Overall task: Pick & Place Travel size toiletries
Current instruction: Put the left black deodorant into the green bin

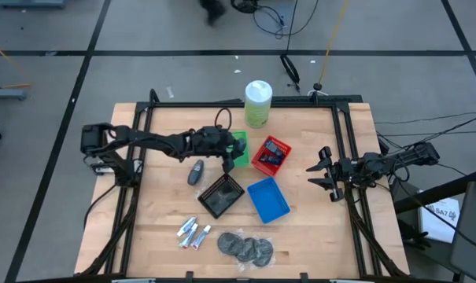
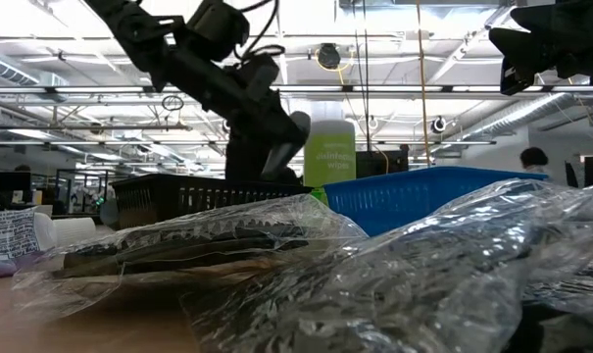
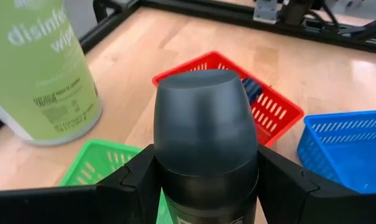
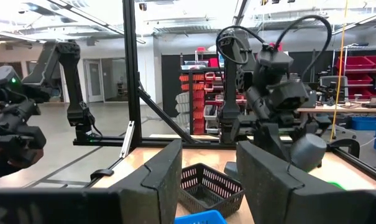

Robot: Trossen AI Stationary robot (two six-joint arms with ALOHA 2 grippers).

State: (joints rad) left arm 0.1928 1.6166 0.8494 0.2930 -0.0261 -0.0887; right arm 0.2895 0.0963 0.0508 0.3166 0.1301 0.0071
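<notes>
your left gripper (image 3: 206,186) is clamped on one dark grey bottle (image 3: 205,130) above the green tray (image 1: 239,148); a second bottle (image 1: 195,172) lies on the desk (image 1: 316,228). count three white tubes (image 1: 192,232) and three grey discs (image 1: 245,247). your right gripper (image 1: 322,178) waits with fingers apart at the desk's right edge.

You have four trays (image 1: 270,155), one green canister (image 1: 258,103) and three white tubes (image 1: 193,232). Count three discs (image 1: 245,247) and two dark bottles (image 1: 195,172)
</notes>
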